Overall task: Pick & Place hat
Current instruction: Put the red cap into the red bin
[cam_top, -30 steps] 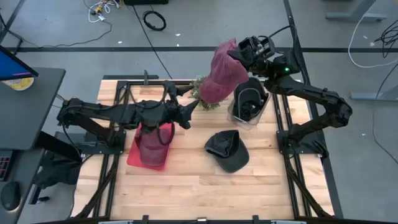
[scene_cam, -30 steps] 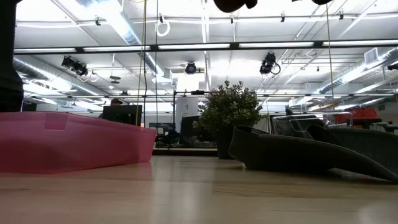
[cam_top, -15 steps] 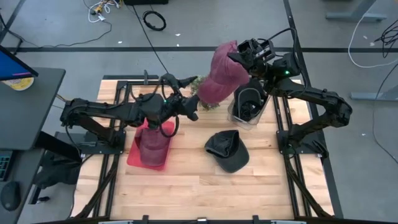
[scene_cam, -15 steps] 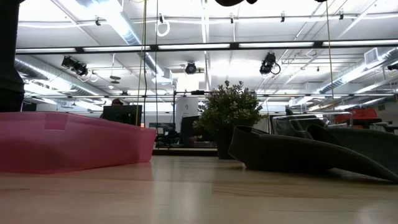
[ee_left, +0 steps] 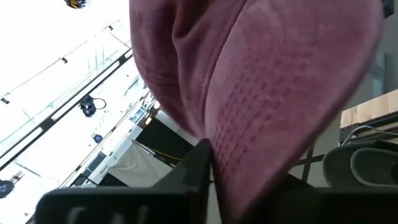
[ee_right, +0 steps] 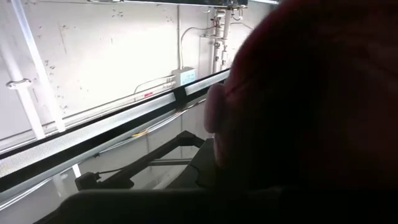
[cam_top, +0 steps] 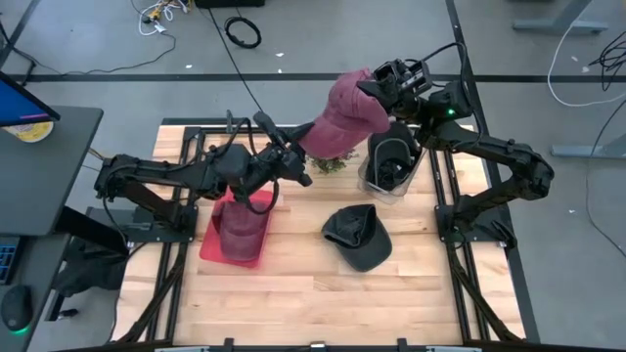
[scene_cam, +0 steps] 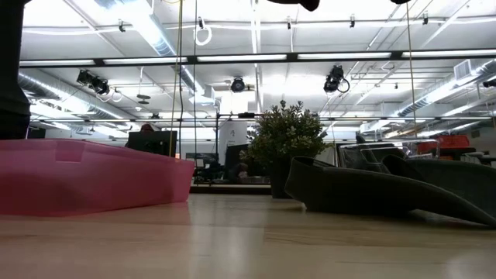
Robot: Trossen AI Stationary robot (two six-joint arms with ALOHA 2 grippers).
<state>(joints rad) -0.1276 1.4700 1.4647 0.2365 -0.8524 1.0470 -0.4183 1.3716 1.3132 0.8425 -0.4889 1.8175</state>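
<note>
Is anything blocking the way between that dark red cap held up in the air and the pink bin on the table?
Nothing visible blocks it. The dark red fabric cap hangs above the small potted plant; the pink plastic bin lies open below the left gripper.

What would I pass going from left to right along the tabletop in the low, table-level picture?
Pink bin → potted plant → dark cap.
</note>
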